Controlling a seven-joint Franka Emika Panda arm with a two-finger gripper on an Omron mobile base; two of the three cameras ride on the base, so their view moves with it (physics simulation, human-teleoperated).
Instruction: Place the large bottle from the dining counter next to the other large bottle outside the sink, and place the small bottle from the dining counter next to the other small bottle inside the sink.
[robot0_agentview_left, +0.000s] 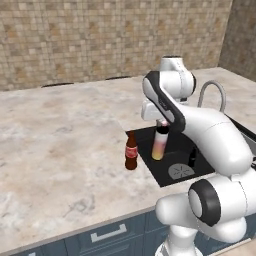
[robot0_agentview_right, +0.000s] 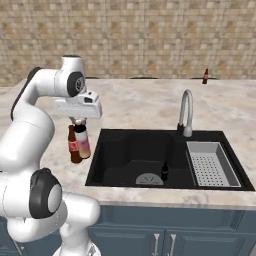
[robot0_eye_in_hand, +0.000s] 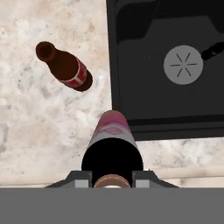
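Observation:
My gripper (robot0_agentview_right: 79, 121) is shut on the neck of a large bottle (robot0_agentview_right: 82, 141) with a white, pink and yellow body. The bottle hangs upright above the left edge of the black sink (robot0_agentview_right: 125, 155). In the hand view this bottle (robot0_eye_in_hand: 114, 135) points down at the sink's corner, between my fingertips (robot0_eye_in_hand: 81, 178). Just left of it, a large brown cola bottle (robot0_agentview_left: 131, 151) with a red label stands on the counter outside the sink. A small dark bottle (robot0_agentview_right: 164, 171) stands inside the sink beside the drain. Another small bottle (robot0_agentview_right: 205, 76) stands far off on the back counter.
A curved grey faucet (robot0_agentview_right: 186, 112) rises behind the sink. A grey drying rack (robot0_agentview_right: 212, 162) fills the sink's right part. A mottled stone counter (robot0_agentview_left: 60, 145) spreads wide to the left, with blue cabinet fronts (robot0_agentview_left: 107, 235) below its front edge.

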